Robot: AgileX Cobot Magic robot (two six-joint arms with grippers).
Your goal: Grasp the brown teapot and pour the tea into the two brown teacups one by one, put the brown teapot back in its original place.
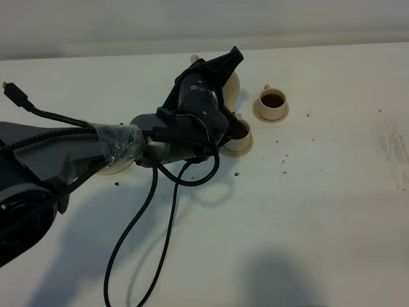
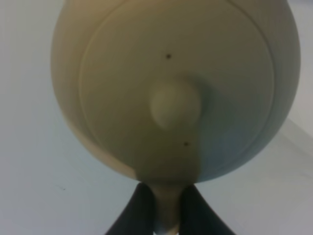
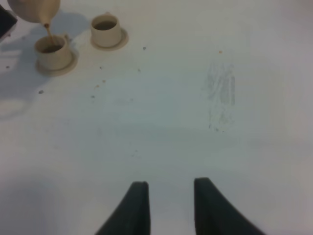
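My left gripper (image 1: 220, 67) is shut on the loop handle of the brown teapot (image 1: 234, 86) and holds it tilted above the nearer teacup (image 1: 240, 139). In the left wrist view the teapot (image 2: 171, 83) fills the frame, with the fingers (image 2: 139, 210) clamped on its handle. In the right wrist view the teapot (image 3: 32, 10) pours a thin stream into that teacup (image 3: 51, 49). The farther teacup (image 1: 272, 101) (image 3: 105, 28) holds dark tea. The wide saucer (image 1: 118, 168) lies half hidden under the left arm. My right gripper (image 3: 168, 196) is open and empty over bare table.
Black cables (image 1: 153, 217) hang from the left arm and loop over the table's front left. Small dark specks (image 1: 281, 160) lie near the cups. A scuffed patch (image 3: 220, 93) marks the table on the right.
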